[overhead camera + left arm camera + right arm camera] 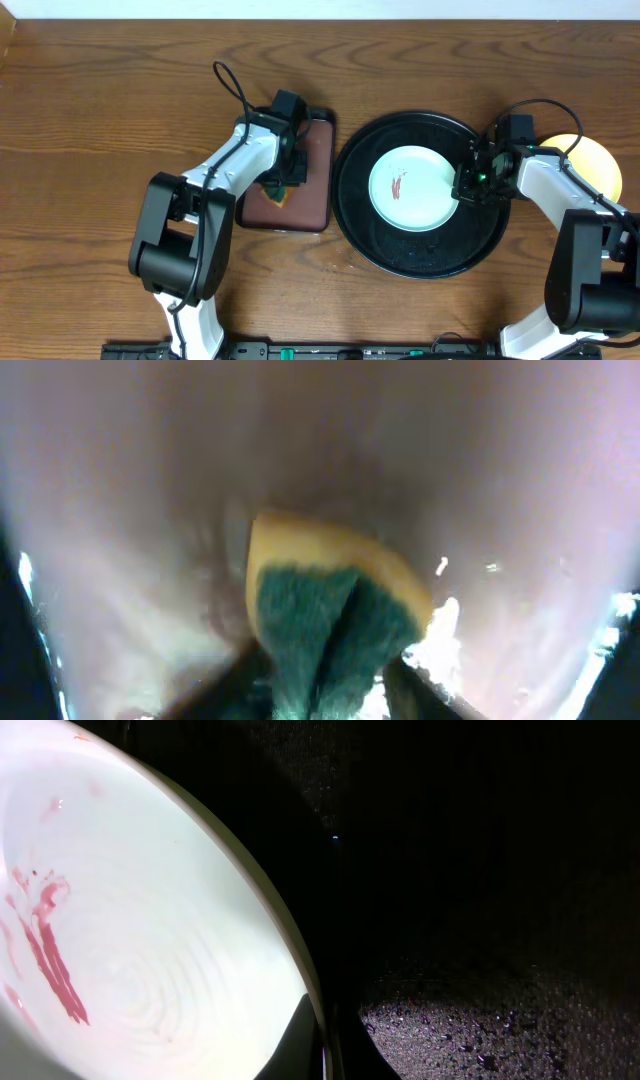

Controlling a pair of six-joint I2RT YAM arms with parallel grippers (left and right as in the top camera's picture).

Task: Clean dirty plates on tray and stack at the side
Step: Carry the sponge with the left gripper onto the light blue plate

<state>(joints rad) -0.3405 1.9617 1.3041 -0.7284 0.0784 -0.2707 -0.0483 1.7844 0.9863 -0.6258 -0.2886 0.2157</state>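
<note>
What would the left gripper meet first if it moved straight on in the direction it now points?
The yellow-green sponge, which looks pinched in the left gripper. Just behind it lies the maroon floor of the small rectangular tray. The depth is blurred.

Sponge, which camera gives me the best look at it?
Left wrist: the sponge sits close up, yellow foam with a green scrub face, creased between the left claw fingers. Overhead shows just a sliver beneath that arm. Right wrist shows none, only a smeared plate.
</note>
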